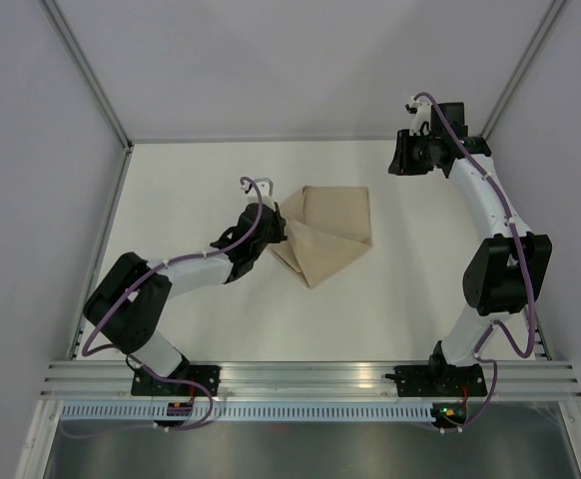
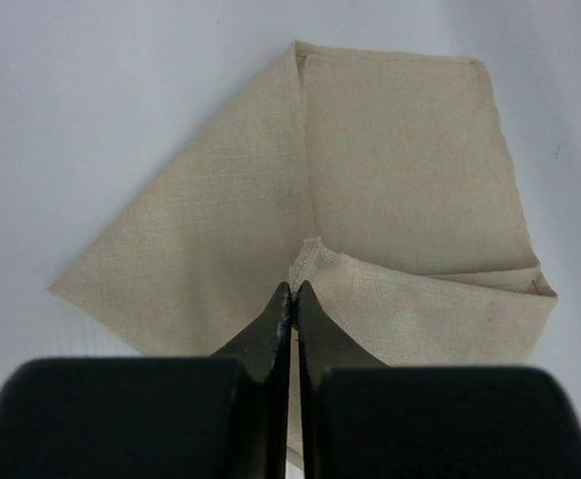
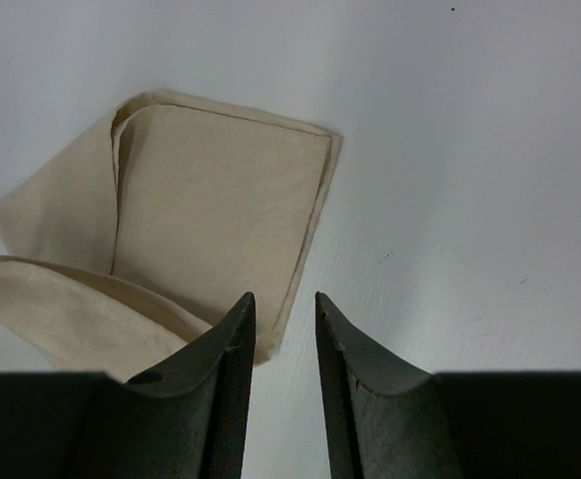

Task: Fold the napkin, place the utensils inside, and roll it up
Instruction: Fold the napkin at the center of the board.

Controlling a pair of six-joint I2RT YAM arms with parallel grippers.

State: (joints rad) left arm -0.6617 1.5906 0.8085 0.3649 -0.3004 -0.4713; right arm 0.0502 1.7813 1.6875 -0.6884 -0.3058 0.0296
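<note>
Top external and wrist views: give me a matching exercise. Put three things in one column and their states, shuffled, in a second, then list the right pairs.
Things
1. tan-beige cloth napkin
2. left arm's black two-finger gripper
3. right arm's black two-finger gripper

States
A. open, holding nothing, clear of the cloth
B. partly folded, lying on the white table
C. shut on a corner of the cloth

Pairs: 1-B; 2-C; 3-A
</note>
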